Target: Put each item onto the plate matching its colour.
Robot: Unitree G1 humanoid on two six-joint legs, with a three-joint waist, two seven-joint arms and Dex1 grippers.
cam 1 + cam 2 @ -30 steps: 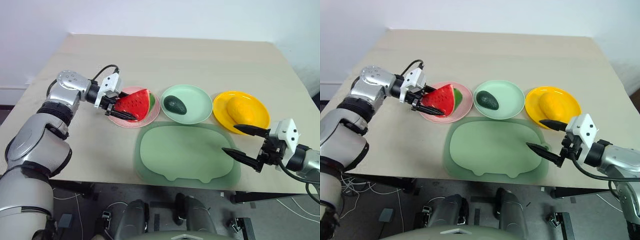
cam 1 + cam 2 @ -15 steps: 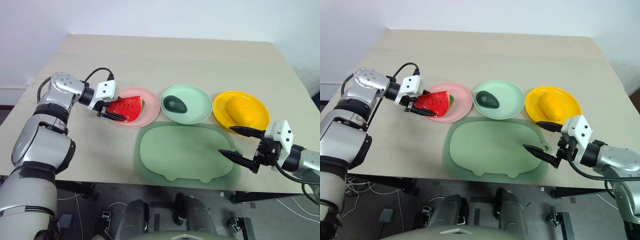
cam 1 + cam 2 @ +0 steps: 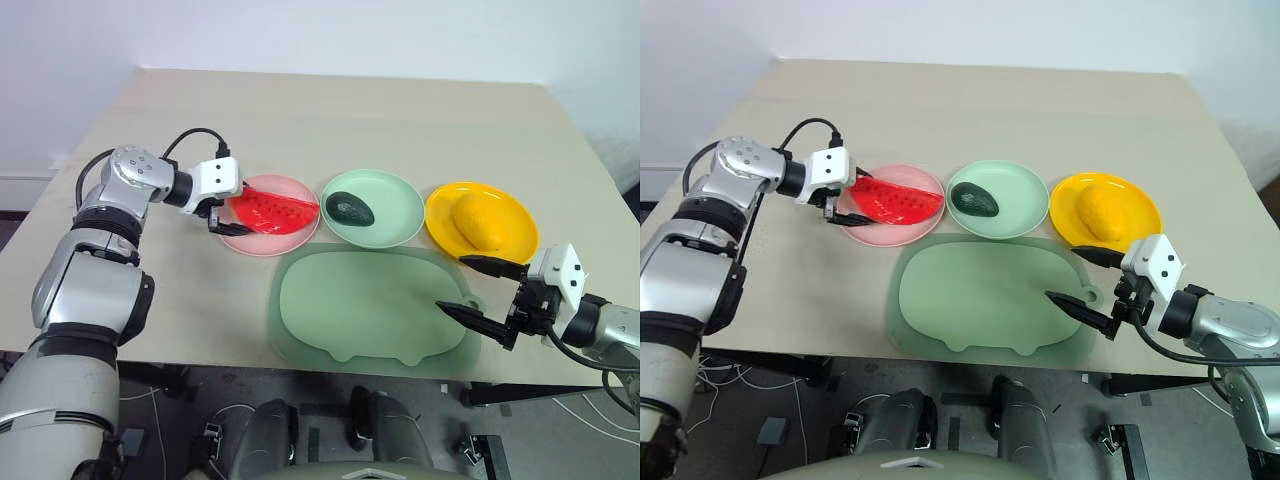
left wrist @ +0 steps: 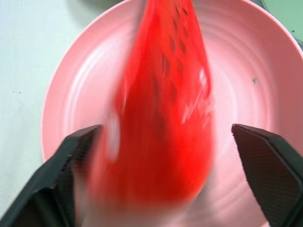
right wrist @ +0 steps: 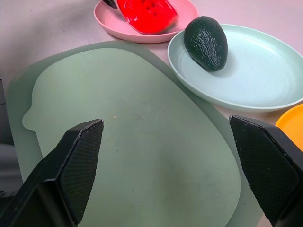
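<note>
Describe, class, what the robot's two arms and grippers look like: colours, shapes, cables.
Both arms are rounded silver-grey shells with black joints. Each wrist carries a white block and a looping black cable. The left gripper and right gripper each have two tapered black fingers with textured pads.

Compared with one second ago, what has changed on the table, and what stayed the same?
The left claw lowered the watermelon wedge from upright to lying flat on the pink plate, then opened and let it go. The right claw stayed open over the green mat. The avocado on the green plate and the yellow fruit on the yellow plate did not move.
</note>
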